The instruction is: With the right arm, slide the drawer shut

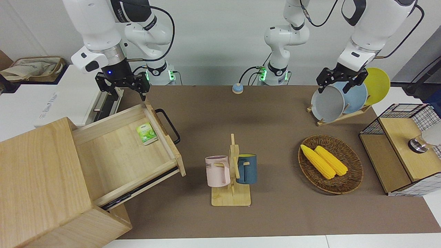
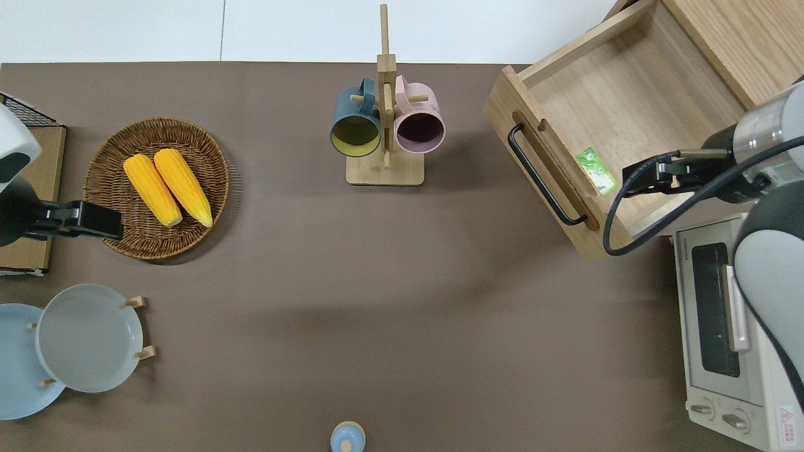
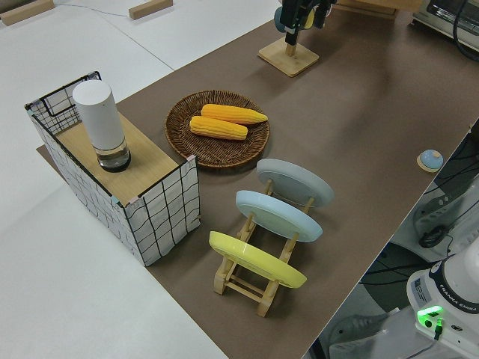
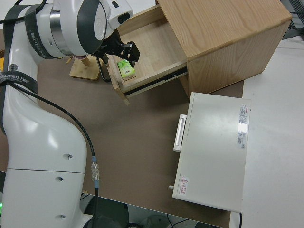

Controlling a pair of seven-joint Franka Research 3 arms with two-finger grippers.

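Observation:
The light-wood drawer (image 1: 120,155) stands pulled far out of its cabinet (image 1: 38,182), its black bar handle (image 1: 168,125) facing the middle of the table. A small green packet (image 1: 146,133) lies inside against the front panel. My right gripper (image 1: 123,90), blue light on its wrist, hangs open and empty over the drawer's end nearest the robots, close to the packet. The overhead view shows the gripper (image 2: 634,179) above the drawer floor (image 2: 628,107), inside the panel with the handle (image 2: 543,176). The left gripper (image 1: 341,82) is parked, open.
A white oven (image 2: 722,326) sits beside the drawer, nearer the robots. Mid-table stands a mug rack (image 1: 231,168) with two mugs. Toward the left arm's end are a wicker basket (image 1: 351,179) with corn, a plate rack (image 1: 344,100) and a wire box (image 1: 399,148).

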